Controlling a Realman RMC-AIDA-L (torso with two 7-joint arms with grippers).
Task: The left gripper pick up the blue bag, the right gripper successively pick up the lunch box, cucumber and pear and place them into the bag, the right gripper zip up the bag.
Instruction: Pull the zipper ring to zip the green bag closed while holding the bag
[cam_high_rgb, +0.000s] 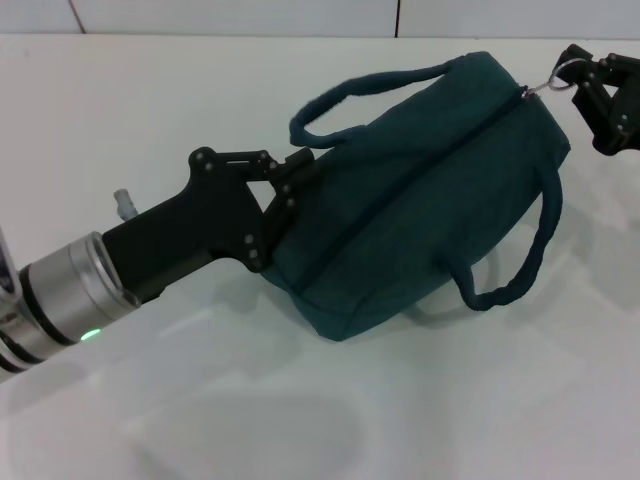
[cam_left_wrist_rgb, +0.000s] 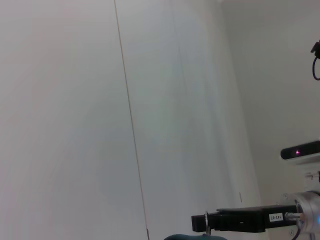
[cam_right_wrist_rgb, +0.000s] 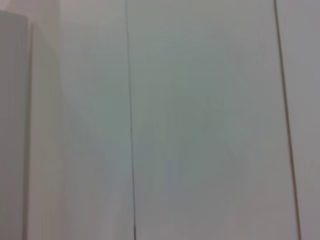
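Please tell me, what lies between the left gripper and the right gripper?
In the head view, the blue bag spans between them: the left gripper grips one end, the right gripper holds the zipper ring.

blue bag (cam_high_rgb: 420, 215) between both grippers

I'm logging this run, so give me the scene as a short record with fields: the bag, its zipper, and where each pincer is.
bag: blue bag, lying on the white table, tilted
zipper: closed along the top, silver ring pull at the far right end
handles: two loops, both free
left pincer: shut on the bag's left end
right pincer: at the ring pull, pinching it
lunch box, cucumber, pear: not visible
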